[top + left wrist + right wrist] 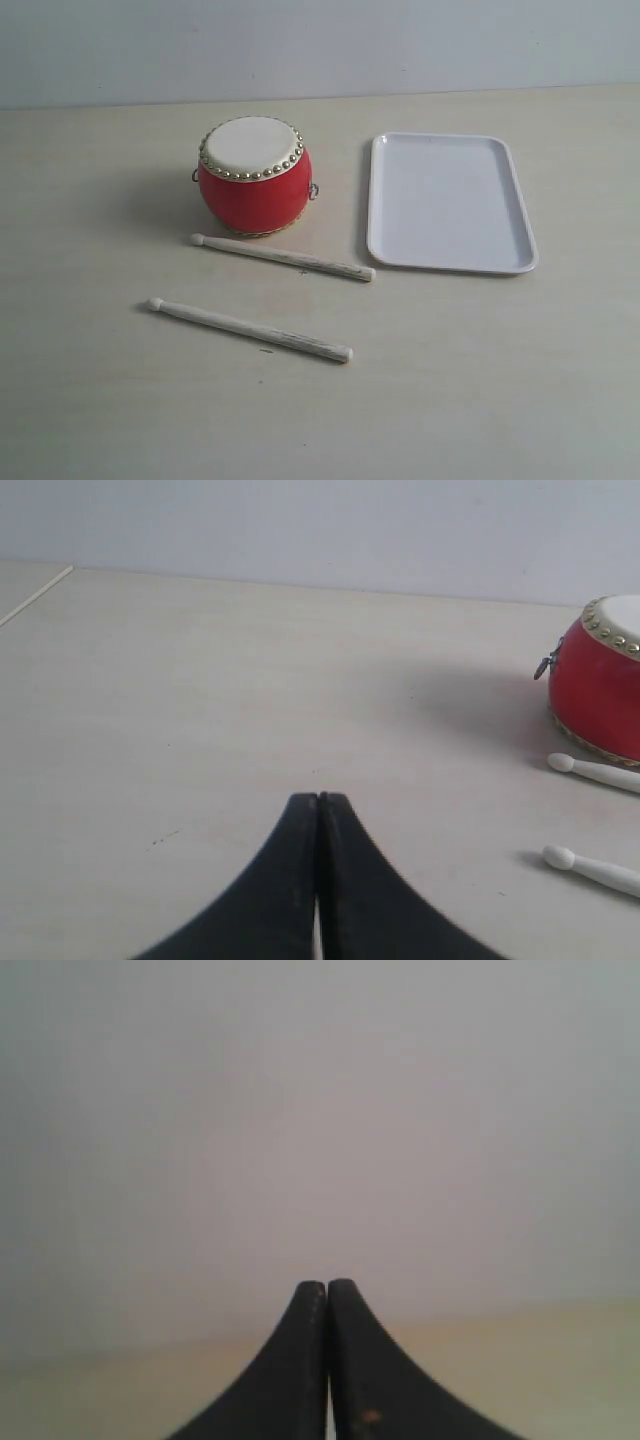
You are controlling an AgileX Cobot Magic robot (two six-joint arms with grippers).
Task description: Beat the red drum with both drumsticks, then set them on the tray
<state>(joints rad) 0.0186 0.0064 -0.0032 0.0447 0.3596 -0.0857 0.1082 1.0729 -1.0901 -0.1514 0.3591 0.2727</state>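
Note:
The red drum (254, 176) with its cream skin stands upright on the table, left of the white tray (450, 262), which holds nothing. Two pale drumsticks lie flat in front of the drum: one (283, 257) close to its base, the other (250, 330) nearer the front. Neither arm shows in the exterior view. In the left wrist view my left gripper (318, 798) is shut and holds nothing, well away from the drum (600, 685) and the two stick tips (560, 763) (558, 857). My right gripper (326, 1285) is shut on nothing, facing a blank wall.
The pale table (120, 400) runs back to a grey-white wall (320, 45). The table's far edge (35, 595) shows in the left wrist view. Only wall and a strip of table surface (540, 1360) appear past the right gripper.

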